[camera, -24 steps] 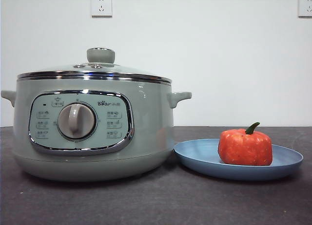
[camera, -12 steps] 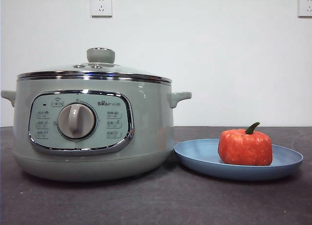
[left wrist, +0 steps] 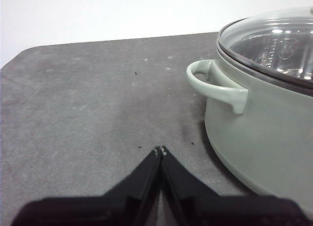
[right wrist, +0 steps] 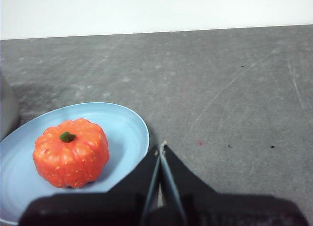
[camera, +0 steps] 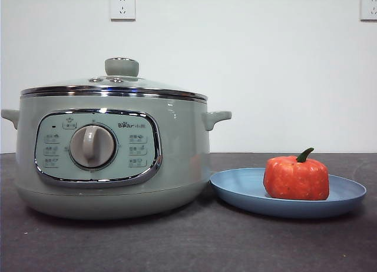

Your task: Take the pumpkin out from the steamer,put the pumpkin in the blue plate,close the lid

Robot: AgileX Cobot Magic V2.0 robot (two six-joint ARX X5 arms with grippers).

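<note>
The steamer (camera: 112, 160) stands at the left of the front view with the lid (camera: 115, 83) resting shut on it. The pumpkin (camera: 296, 178) sits upright in the blue plate (camera: 235, 189) to the steamer's right. In the left wrist view my left gripper (left wrist: 160, 150) is shut and empty above the table, beside the steamer (left wrist: 264, 133) and its lid (left wrist: 274, 40). In the right wrist view my right gripper (right wrist: 161, 147) is shut and empty beside the blue plate (right wrist: 129, 133), which holds the pumpkin (right wrist: 71, 152). Neither arm shows in the front view.
The dark grey table (camera: 188, 248) runs to a white wall with two sockets (camera: 122, 7). The steamer's side handle (left wrist: 215, 84) juts out toward my left gripper. The table's rounded corner (left wrist: 19, 57) shows in the left wrist view.
</note>
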